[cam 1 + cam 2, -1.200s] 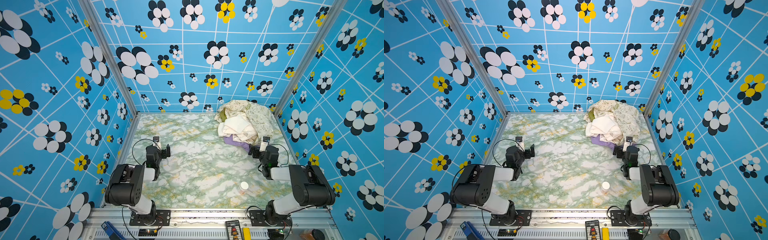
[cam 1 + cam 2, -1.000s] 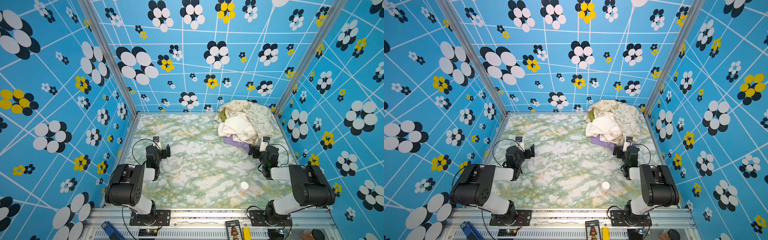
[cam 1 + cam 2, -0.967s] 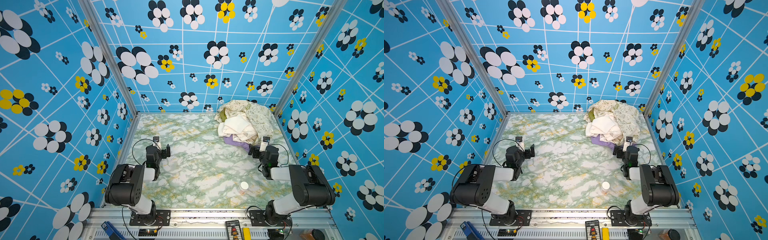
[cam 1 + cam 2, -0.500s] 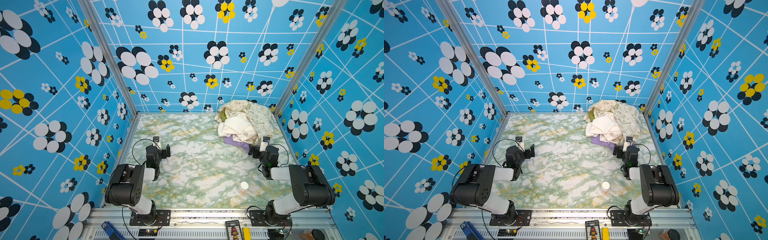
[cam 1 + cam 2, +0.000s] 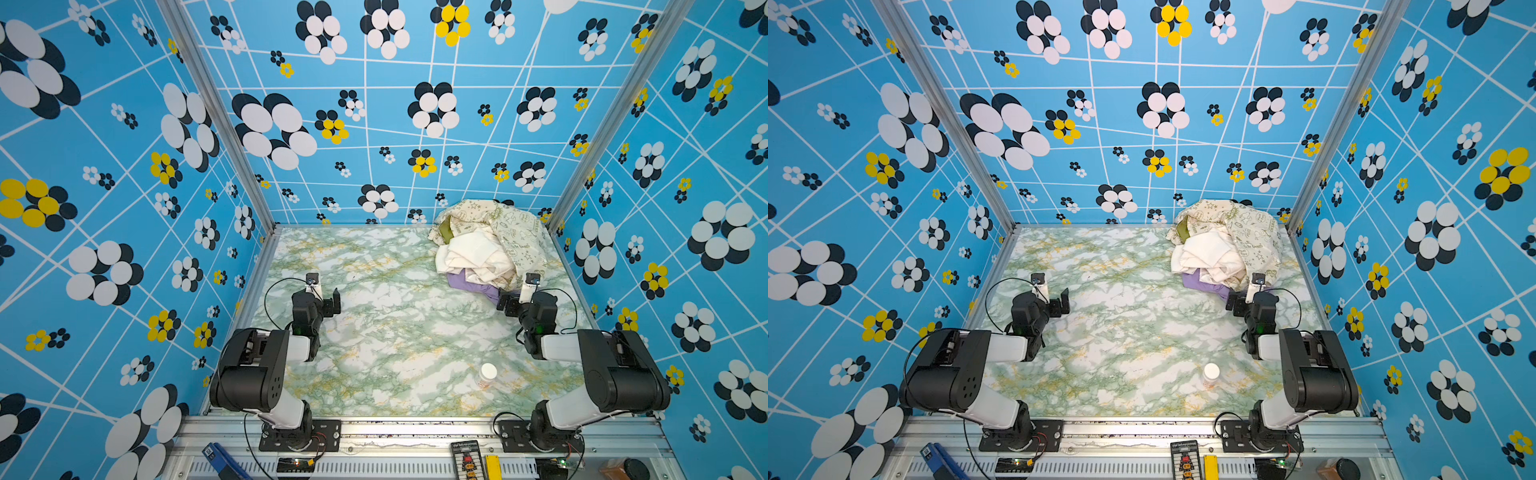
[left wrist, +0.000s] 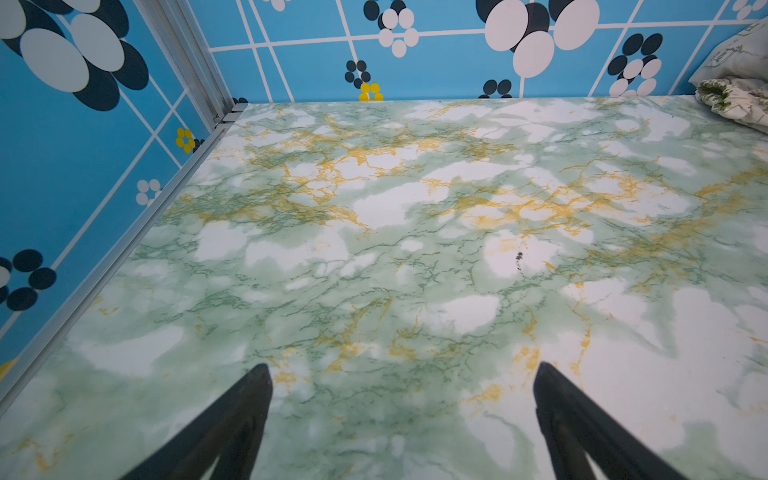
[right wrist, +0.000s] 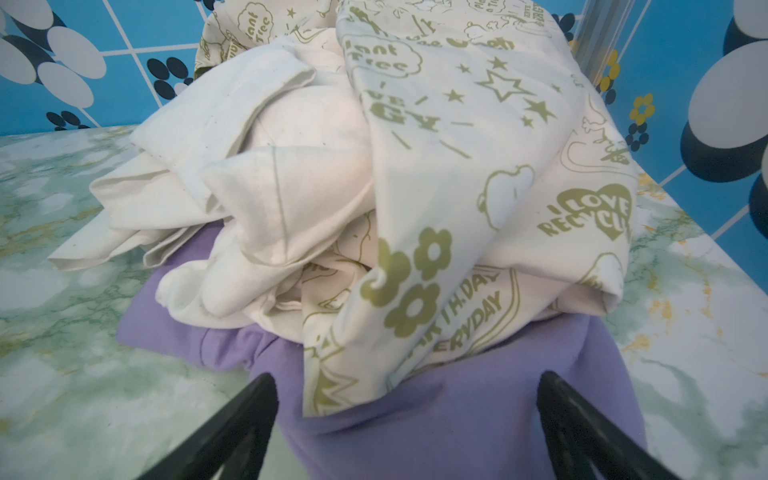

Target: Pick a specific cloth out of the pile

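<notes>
The right fingers (image 7: 573, 424) stand wide astride the plain lilac-purple soft cloth (image 7: 457, 419) under the cream fabric pile (image 7: 291, 174). The left fingers (image 6: 237, 415) gape wide.

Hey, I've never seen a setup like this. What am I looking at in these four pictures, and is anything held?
Two robot arms, each ending in a two-fingered gripper, stand at a marble-patterned table inside blue flowered walls. Two pictures look down from overhead; two come from cameras on the wrists. On the table lie a pile of cream cloths, a purple cloth under it, and a white-capped bottle. The left gripper is open over bare table; the right gripper is open, facing the purple cloth. Nothing is held.
</notes>
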Robot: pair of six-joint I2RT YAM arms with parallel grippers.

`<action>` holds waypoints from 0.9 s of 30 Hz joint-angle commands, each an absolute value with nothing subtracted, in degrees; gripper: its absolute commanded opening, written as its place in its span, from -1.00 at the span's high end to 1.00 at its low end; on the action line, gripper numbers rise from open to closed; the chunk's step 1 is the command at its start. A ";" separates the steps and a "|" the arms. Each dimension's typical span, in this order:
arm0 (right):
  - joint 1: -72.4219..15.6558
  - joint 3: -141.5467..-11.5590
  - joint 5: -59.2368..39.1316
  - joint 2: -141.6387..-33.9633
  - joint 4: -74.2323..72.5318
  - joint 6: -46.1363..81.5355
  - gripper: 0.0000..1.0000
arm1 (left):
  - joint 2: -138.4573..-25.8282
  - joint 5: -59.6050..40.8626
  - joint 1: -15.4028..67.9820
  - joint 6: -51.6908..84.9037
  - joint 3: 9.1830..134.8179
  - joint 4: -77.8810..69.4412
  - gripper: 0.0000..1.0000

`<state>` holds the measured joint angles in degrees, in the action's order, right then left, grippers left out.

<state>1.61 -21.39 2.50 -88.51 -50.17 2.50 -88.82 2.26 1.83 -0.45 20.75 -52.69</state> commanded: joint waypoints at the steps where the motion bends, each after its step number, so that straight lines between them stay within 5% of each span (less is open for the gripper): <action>1: 1.23 -22.60 4.52 -86.76 -49.77 3.10 -0.99 | -88.09 1.48 1.25 0.35 21.37 -53.26 -0.98; 9: 1.23 -30.21 7.35 -68.98 -22.48 6.52 -0.99 | -70.43 3.19 1.32 0.01 26.28 -29.17 -0.99; 14: 1.28 -35.53 7.35 -61.24 -7.52 12.41 -0.99 | -55.18 -4.63 1.33 -0.12 28.99 -14.33 -0.98; 24: 1.56 -40.00 3.85 -60.09 13.49 27.14 -0.88 | -35.57 -18.06 1.85 5.76 27.78 0.47 -0.99; 27: 2.78 -37.58 2.60 -60.75 12.87 33.06 -0.71 | -33.19 -18.34 2.03 7.39 27.38 2.25 -0.98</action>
